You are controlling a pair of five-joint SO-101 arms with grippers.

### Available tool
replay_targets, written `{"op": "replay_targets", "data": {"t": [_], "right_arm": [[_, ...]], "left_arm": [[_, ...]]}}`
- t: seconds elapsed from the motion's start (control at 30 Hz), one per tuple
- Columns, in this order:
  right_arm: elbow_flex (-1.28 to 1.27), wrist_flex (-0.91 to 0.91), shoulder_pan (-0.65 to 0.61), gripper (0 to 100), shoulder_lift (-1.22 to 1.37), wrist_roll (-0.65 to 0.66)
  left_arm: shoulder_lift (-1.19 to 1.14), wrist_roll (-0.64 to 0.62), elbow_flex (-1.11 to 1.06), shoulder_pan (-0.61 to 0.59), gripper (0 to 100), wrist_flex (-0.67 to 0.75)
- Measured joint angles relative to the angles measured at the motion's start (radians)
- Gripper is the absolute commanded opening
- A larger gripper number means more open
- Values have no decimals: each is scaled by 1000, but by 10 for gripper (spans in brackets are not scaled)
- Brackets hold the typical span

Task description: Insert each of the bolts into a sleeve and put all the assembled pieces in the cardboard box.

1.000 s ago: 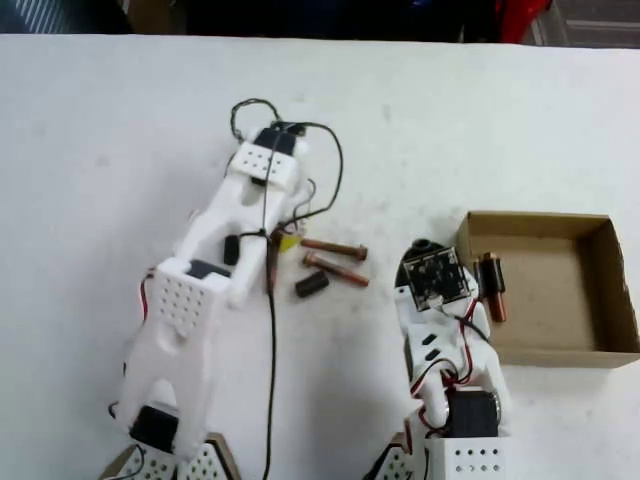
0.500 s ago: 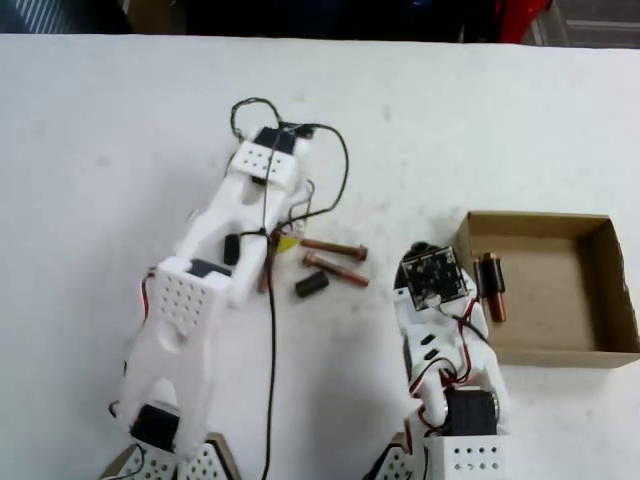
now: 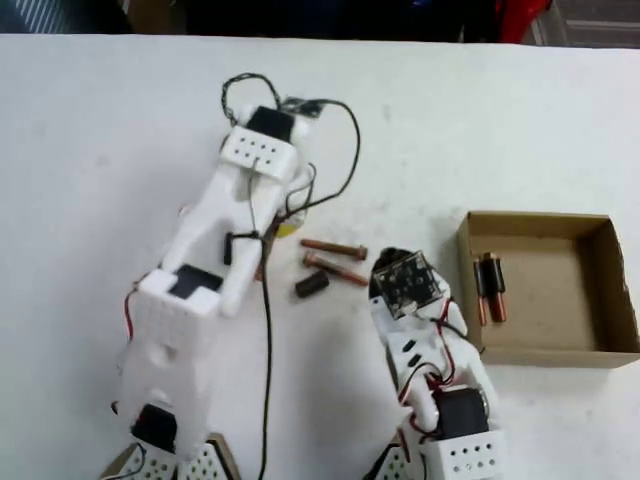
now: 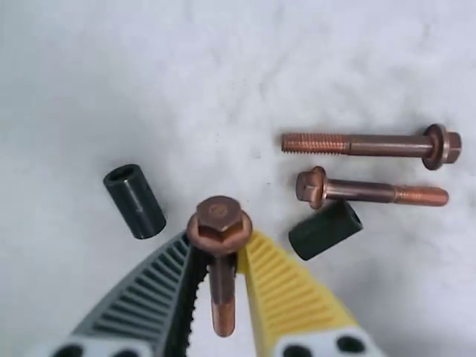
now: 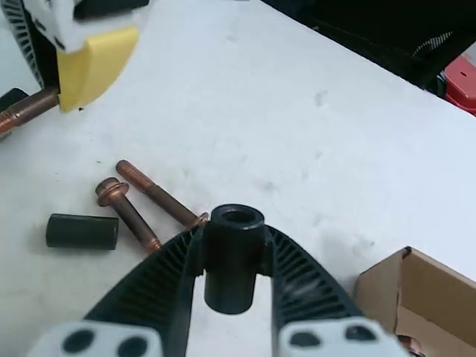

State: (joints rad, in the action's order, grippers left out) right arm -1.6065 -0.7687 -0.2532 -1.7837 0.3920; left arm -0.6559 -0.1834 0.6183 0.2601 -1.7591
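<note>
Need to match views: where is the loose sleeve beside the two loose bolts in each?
High view: sleeve lying beside the two bolts.
Left wrist view: sleeve beside one bolt's head.
Right wrist view: sleeve beside one bolt's head.
Shared landmark: the two bolts.

The high view looks down over the whole white table (image 3: 100, 120). Both wrist views sit close above it, sharing two loose copper bolts (image 4: 364, 143).

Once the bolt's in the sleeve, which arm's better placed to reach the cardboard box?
Right, likely. The right gripper, shut on the sleeve, sits nearer the cardboard box; the left gripper, holding the bolt, is farther off.
</note>
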Motion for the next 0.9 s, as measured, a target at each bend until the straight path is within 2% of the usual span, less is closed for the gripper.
{"op": "replay_targets", "data": {"t": [0.2, 0.4, 0.7, 0.9], "right_arm": [[0, 52, -49, 16, 0, -72], [0, 121, -55, 16, 0, -118], [0, 143, -218, 16, 0, -129], [0, 146, -224, 18, 0, -130]], "left_arm": [[158, 0, -175, 0, 20, 12], [368, 0, -419, 0, 20, 153], [683, 2, -735, 0, 20, 338], [910, 2, -898, -2, 20, 431]]}}
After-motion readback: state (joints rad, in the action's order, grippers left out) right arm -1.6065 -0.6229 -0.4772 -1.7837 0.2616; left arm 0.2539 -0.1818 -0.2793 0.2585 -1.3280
